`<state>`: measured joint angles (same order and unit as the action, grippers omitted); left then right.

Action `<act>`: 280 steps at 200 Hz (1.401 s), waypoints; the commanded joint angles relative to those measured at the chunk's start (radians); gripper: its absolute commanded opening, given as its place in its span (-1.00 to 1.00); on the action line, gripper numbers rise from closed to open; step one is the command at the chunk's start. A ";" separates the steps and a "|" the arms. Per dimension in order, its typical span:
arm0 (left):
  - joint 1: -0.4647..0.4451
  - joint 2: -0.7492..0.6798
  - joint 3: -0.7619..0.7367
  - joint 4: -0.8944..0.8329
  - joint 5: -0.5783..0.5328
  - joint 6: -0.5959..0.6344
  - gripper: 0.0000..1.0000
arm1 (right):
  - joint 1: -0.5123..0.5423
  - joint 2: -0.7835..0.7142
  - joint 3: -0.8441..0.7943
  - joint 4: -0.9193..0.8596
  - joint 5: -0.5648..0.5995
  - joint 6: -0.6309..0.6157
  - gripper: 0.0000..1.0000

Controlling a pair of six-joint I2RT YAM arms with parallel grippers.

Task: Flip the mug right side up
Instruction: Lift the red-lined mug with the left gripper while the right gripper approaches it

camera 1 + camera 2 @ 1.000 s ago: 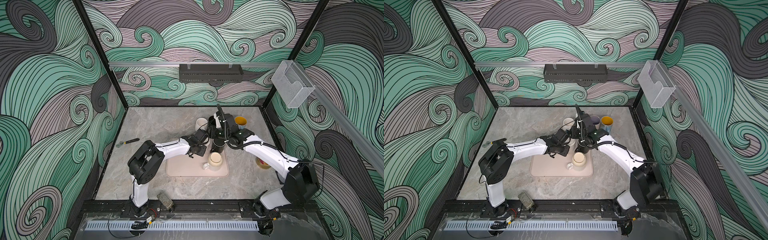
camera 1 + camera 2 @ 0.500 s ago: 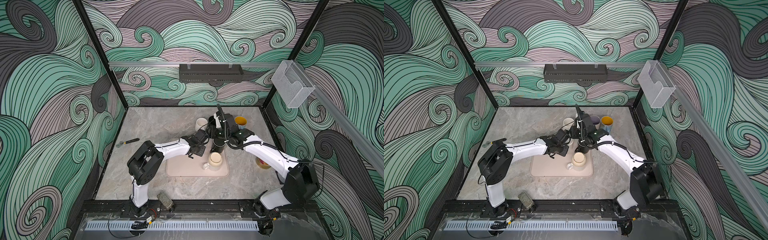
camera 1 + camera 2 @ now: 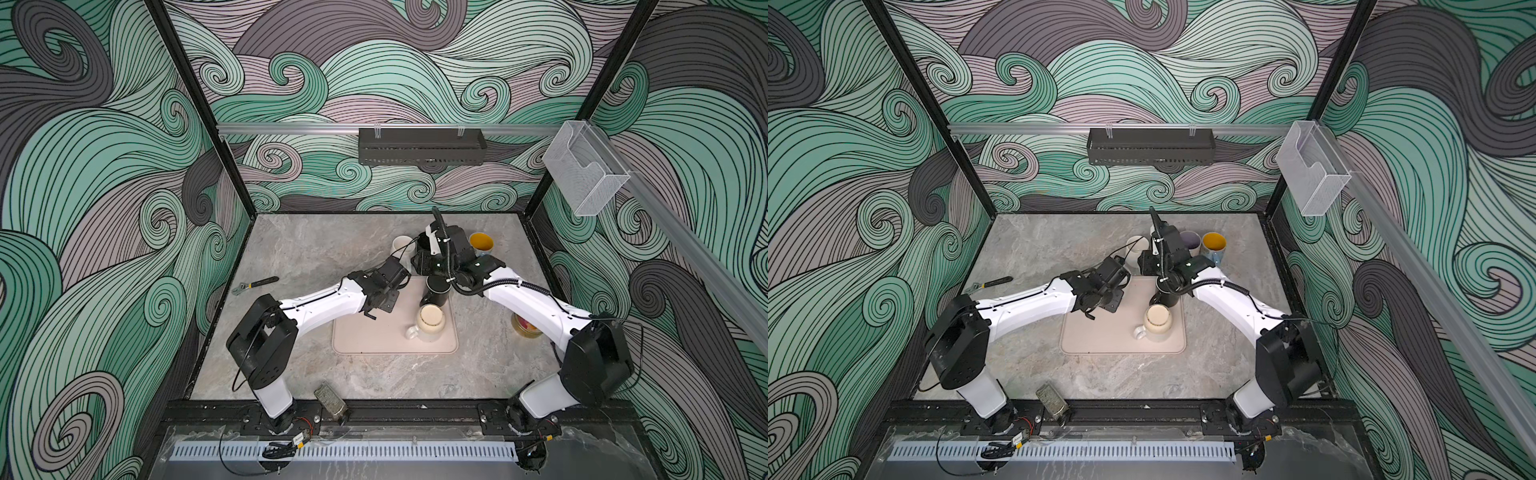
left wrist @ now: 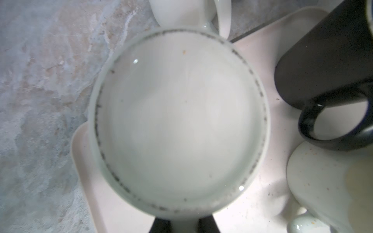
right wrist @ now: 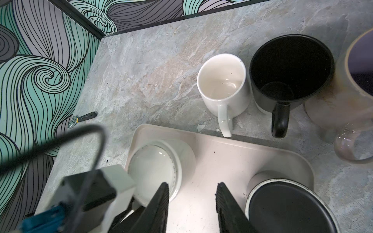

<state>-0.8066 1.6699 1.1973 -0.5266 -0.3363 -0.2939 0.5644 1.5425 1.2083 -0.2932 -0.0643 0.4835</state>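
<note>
Target is the white mug [image 4: 179, 121], bottom up in the far-left corner of the beige tray [image 3: 395, 340]. Its flat base faces up and fills the left wrist view.

Left gripper [image 4: 184, 224] is clamped. Both dark fingers [image 4: 161, 226] pinch a white strip at the mug's side, most likely the handle, but it's cut off at the frame edge. I can't tell whether the rim sits on the tray or just off it.

Right gripper [image 5: 191, 203] hangs over the tray's far edge. Its jaws are parted with nothing between them, only bare tray below. It sits between the white mug and the black mug [image 5: 290, 207], touching neither.

The black mug is also bottom up, at the tray's far-right corner. The cream mug [image 3: 430, 322] is just nearer than it along the right edge, handle pointing left, and also looks bottom up.

Four mugs stand upright on the table [image 3: 316, 257], in a row just past the tray's far edge:
- white upright mug [image 5: 224, 88]
- black upright mug [image 5: 290, 70]
- lavender mug [image 3: 1190, 241]
- yellow-lined mug [image 3: 481, 243]

A wrench [image 3: 254, 285] lies near the table's left edge, well clear of the tray.
</note>
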 commanded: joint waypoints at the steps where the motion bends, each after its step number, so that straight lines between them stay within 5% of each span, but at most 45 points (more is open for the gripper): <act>1: -0.002 -0.084 0.000 0.001 -0.134 0.013 -1.00 | -0.011 0.007 0.040 0.018 -0.006 0.018 -0.19; 60: 0.014 -0.298 -0.065 0.113 -0.160 0.064 -1.00 | -0.022 -0.011 -0.011 0.121 -0.035 0.070 -0.17; 104: 0.101 -0.465 -0.100 0.253 0.082 0.012 -1.00 | -0.037 -0.021 0.003 0.116 -0.128 0.093 -0.16; 144: 0.259 -0.555 -0.124 0.378 0.380 -0.190 -1.00 | -0.081 -0.054 -0.053 0.240 -0.293 0.194 -0.15; 193: 0.373 -0.528 -0.220 0.770 0.708 -0.499 -1.00 | -0.135 -0.041 -0.182 0.745 -0.591 0.510 -0.15; 227: 0.397 -0.438 -0.271 1.021 0.792 -0.701 -1.00 | -0.133 -0.022 -0.218 0.938 -0.656 0.637 -0.13; 280: 0.408 -0.318 -0.292 1.304 0.864 -0.890 -1.00 | -0.110 -0.022 -0.208 1.000 -0.697 0.701 -0.05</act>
<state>-0.4080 1.3384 0.8745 0.4683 0.4450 -1.0729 0.4400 1.5200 0.9943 0.6125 -0.7155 1.1114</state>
